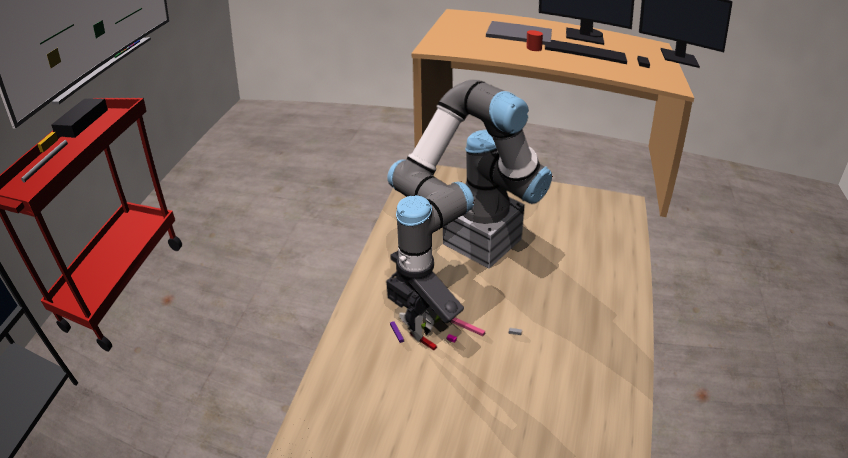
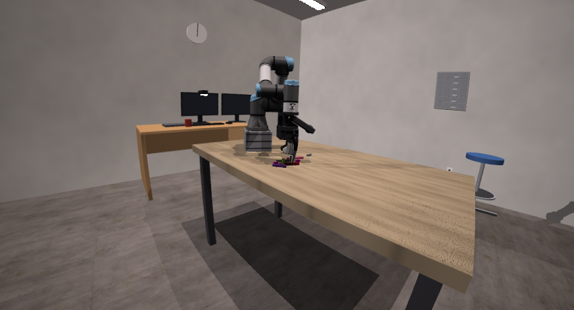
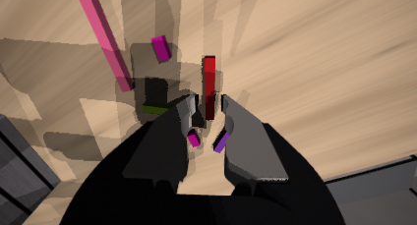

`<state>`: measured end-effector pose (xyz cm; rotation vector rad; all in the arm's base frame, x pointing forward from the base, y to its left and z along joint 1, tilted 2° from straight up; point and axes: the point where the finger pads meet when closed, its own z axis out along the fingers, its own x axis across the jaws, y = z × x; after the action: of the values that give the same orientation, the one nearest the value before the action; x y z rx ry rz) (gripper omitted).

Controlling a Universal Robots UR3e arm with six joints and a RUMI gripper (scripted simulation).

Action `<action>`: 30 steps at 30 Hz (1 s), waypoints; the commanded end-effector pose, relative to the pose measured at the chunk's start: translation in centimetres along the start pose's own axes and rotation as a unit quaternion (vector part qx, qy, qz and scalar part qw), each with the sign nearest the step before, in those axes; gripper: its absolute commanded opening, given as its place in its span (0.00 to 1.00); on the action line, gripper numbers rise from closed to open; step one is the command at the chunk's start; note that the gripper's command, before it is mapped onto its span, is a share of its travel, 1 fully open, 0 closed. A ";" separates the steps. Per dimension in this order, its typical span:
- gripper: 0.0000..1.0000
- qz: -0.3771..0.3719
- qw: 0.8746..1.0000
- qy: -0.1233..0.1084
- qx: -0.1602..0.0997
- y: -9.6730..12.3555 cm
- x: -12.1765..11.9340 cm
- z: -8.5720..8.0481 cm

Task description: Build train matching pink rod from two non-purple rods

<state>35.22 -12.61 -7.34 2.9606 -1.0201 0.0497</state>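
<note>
Gripper [image 1: 421, 333] [image 2: 292, 160] [image 3: 209, 95], fingers slightly apart, at one end of the red rod [image 1: 429, 343] [image 2: 296, 164] [image 3: 209, 78], flat on the table [image 1: 535, 382] [image 2: 362, 178] [image 3: 315, 87]. Off-centre closing could skew it; a low fingertip might push it away.
</note>
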 end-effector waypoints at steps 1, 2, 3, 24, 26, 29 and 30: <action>0.14 0.000 1.000 0.001 0.000 0.0 0.1 0.2; 0.14 0.000 1.000 0.001 0.000 0.0 0.1 0.3; 0.14 0.000 1.000 0.001 0.000 0.0 0.1 0.4; 0.14 0.000 1.000 0.001 0.000 0.0 0.1 1.2; 0.14 0.000 1.000 0.001 0.000 0.0 0.1 1.2; 0.14 0.000 1.000 0.001 0.000 0.0 0.1 1.2; 0.14 0.000 1.000 0.001 0.000 0.0 0.1 1.2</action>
<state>35.27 -12.65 -8.64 2.9605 -1.0200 0.0501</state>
